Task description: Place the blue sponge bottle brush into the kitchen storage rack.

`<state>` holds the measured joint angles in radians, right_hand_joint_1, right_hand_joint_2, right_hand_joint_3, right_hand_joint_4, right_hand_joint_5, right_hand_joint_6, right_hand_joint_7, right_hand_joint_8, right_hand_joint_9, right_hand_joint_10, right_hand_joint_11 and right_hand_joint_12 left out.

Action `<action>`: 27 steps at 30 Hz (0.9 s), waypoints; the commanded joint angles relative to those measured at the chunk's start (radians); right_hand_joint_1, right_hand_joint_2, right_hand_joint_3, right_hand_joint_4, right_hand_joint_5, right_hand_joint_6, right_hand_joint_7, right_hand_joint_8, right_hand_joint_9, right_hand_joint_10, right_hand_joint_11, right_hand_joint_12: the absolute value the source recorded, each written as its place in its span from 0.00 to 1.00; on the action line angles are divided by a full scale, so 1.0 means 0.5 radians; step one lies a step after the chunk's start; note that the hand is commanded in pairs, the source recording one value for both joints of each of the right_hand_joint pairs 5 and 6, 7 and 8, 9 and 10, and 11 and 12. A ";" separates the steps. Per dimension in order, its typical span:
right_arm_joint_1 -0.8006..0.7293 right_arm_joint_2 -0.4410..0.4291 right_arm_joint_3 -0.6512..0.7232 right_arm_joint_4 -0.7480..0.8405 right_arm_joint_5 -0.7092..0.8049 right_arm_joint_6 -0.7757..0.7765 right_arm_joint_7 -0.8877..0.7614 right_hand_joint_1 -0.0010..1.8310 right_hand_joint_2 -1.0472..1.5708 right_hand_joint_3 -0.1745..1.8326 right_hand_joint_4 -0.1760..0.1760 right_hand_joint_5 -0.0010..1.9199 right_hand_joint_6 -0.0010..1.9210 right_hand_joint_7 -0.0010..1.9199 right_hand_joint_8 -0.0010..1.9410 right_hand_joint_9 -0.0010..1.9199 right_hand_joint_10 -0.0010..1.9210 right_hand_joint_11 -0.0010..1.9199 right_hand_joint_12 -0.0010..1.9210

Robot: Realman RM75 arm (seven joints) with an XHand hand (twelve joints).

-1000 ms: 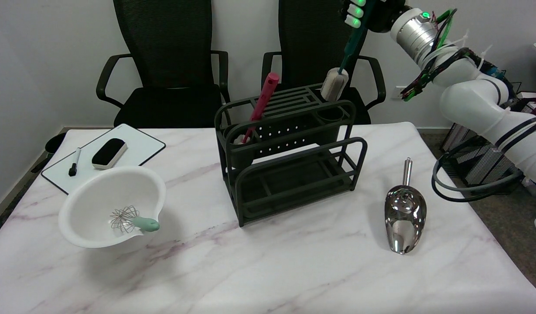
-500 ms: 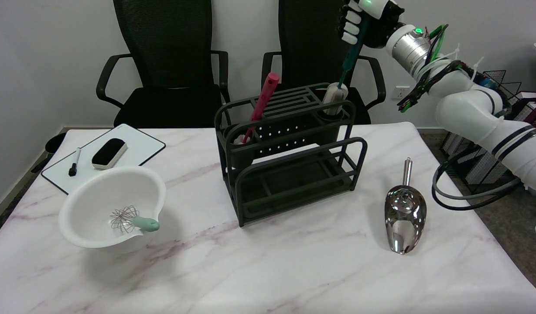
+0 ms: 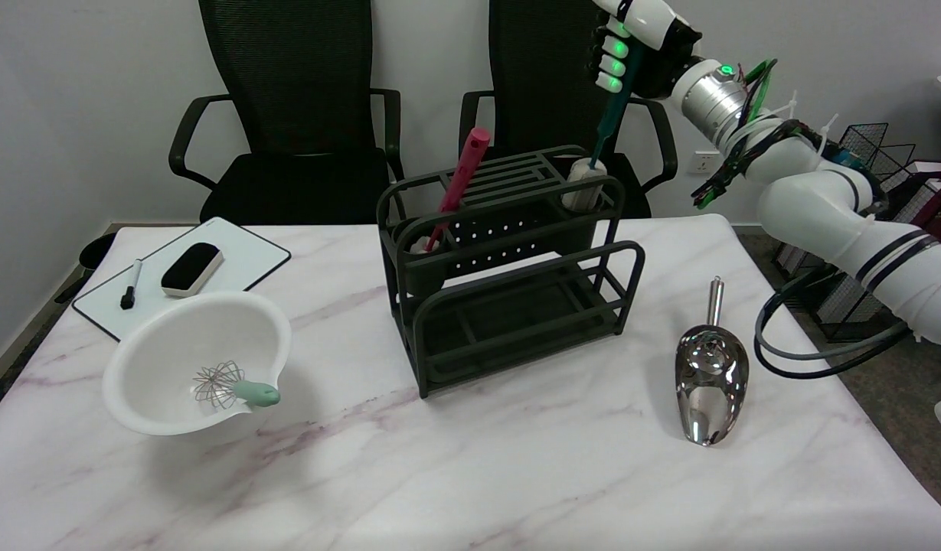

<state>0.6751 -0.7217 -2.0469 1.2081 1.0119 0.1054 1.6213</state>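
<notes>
1. Right arm enters from the right edge, lower segment white with black bands, angling up and left toward the top of the view.
2. Elbow region bulges white near the right side; loose black cable loops hang below it, green and black wires zip-tied along the forearm.
3. Wrist is a silver cylinder with a lit green indicator, tilted up-left.
4. Right hand (image 3: 631,42) sits at the top edge, partly cropped, high above the tabletop.
5. Fingers (image 3: 614,65) curl closed around a thin teal handle, wrapped tight, green lights glowing on them.
6. Palm faces left and down; thumb not clearly visible.
</notes>
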 commanded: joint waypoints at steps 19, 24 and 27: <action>-0.086 -0.098 -0.022 -0.118 -0.011 0.110 -0.002 0.55 1.00 0.23 0.50 1.00 1.00 1.00 0.99 1.00 1.00 1.00 1.00; -0.104 -0.098 -0.022 -0.118 -0.011 0.178 0.003 0.54 1.00 0.24 0.50 1.00 1.00 1.00 0.99 1.00 1.00 1.00 1.00; -0.110 -0.098 -0.022 -0.118 -0.011 0.205 0.003 0.52 1.00 0.26 0.50 1.00 1.00 1.00 0.99 1.00 1.00 0.98 0.97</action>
<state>0.6506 -0.7634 -2.0564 1.1623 1.0078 0.1488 1.6197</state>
